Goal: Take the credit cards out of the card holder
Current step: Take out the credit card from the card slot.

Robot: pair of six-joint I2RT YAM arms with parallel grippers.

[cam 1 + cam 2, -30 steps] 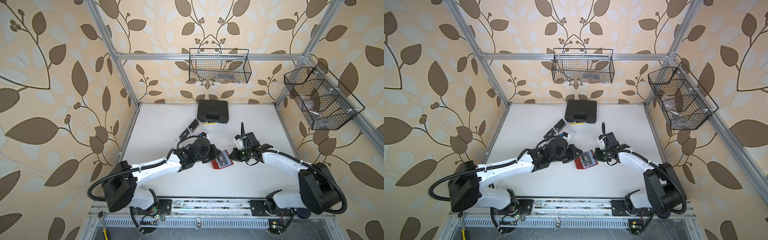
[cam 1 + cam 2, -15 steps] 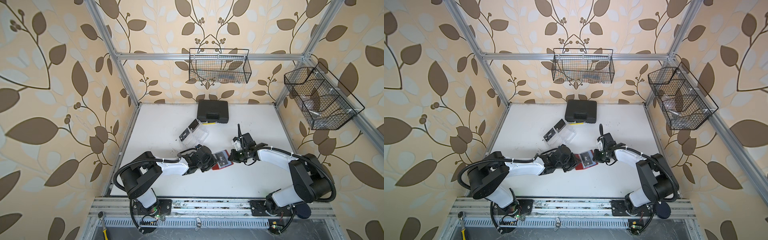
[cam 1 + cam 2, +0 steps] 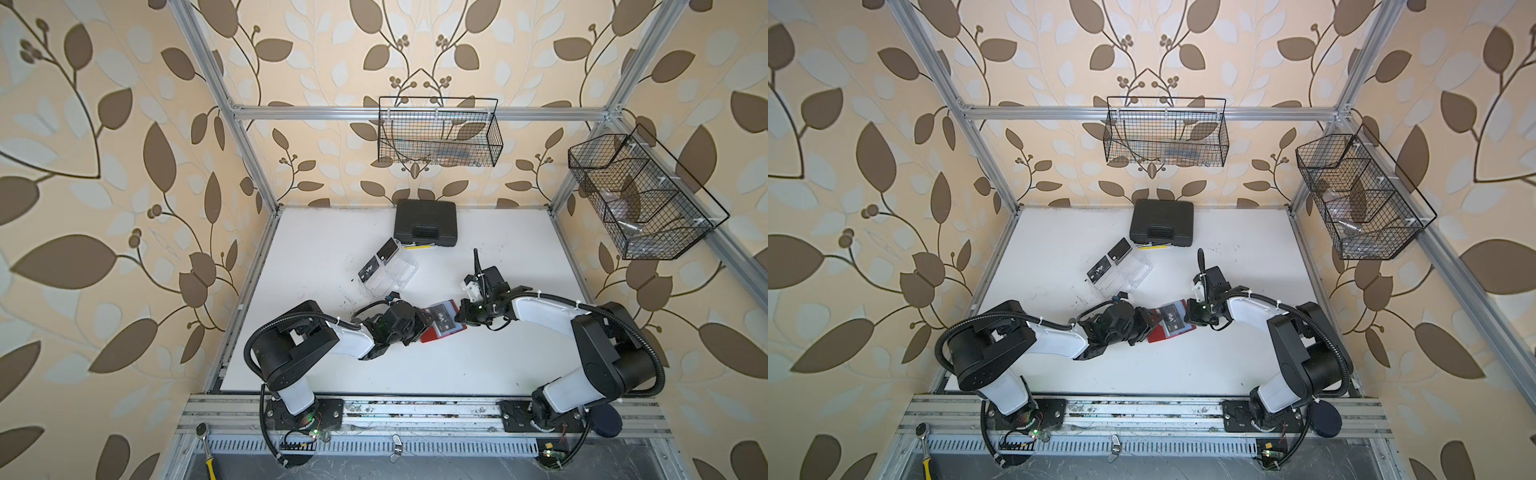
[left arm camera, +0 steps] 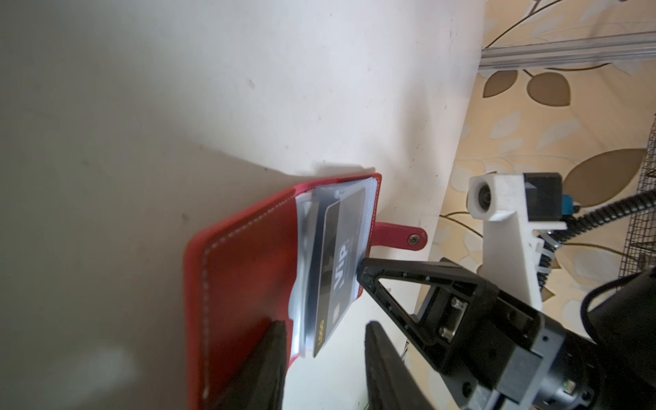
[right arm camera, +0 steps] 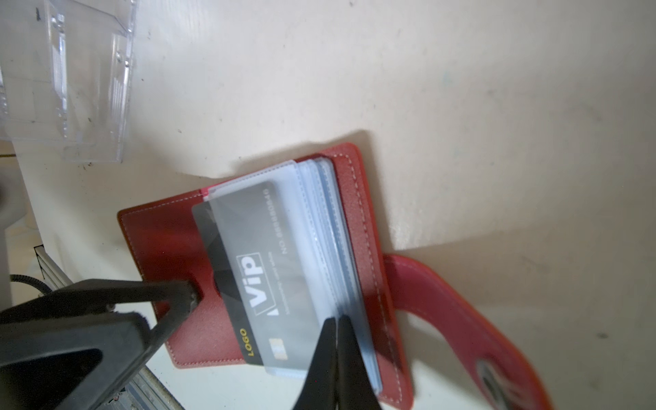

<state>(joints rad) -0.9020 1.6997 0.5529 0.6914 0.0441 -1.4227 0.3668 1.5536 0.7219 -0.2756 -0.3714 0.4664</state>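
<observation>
Progress: two credit cards (image 3: 370,272) are already out, lying at the clear tray (image 3: 398,275), at 11 o'clock from the card holder (image 4: 241,277). I judge the task past halfway.
Card holder: lies open toward the table's 6 o'clock, between both grippers.
Sleeved card (image 5: 255,280): partly slid out, not yet free.
Left gripper (image 4: 324,330): at the holder's 9 o'clock, jaws spread either side of that card's end, gripping nothing.
Right gripper (image 5: 335,321): at 3 o'clock, jaws pressed together on the sleeve stack. Pinching or merely pinning, I cannot tell.
Remaining: grip and draw out this card. Deeper sleeves are unreadable.
</observation>
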